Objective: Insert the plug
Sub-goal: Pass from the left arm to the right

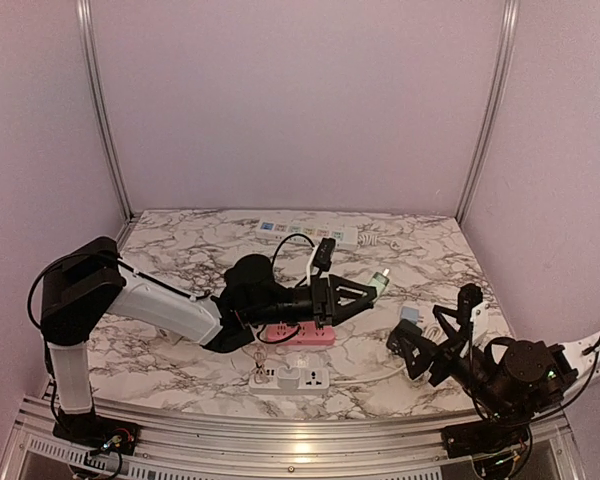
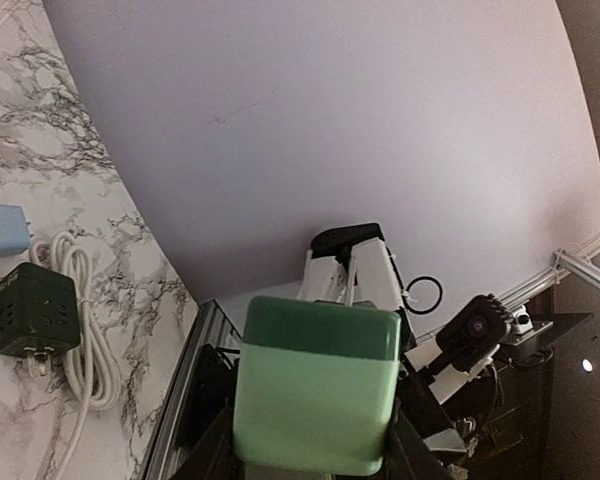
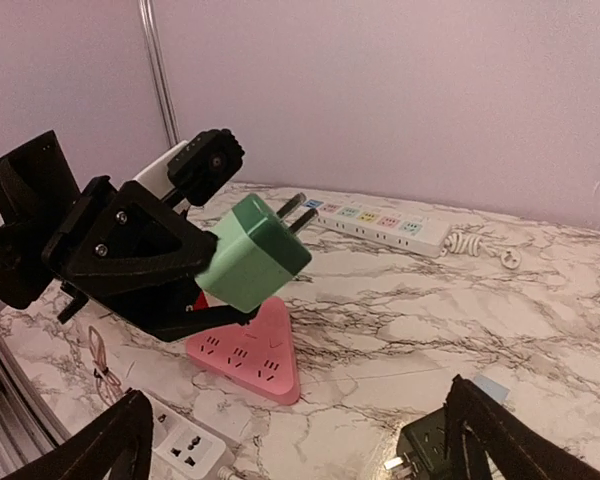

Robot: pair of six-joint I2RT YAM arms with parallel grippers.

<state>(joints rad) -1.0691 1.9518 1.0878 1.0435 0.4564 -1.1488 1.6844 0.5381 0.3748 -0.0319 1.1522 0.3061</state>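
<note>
My left gripper (image 1: 365,290) is shut on a light green plug (image 1: 380,283) and holds it in the air over the middle of the marble table, prongs pointing away from the arm. The plug fills the left wrist view (image 2: 315,385) between the black fingers (image 2: 212,445). In the right wrist view the plug (image 3: 252,252) hangs above and just in front of a pink triangular power strip (image 3: 250,350), which also shows in the top view (image 1: 305,335). My right gripper (image 1: 425,350) is open and empty, raised at the right, near a dark green cube adapter (image 3: 430,455).
A white universal socket strip (image 1: 290,378) lies near the front edge. A long white power strip (image 1: 310,232) lies at the back. A small blue adapter (image 1: 410,314) and a coiled white cable (image 2: 80,330) lie by the dark green cube adapter (image 2: 35,310).
</note>
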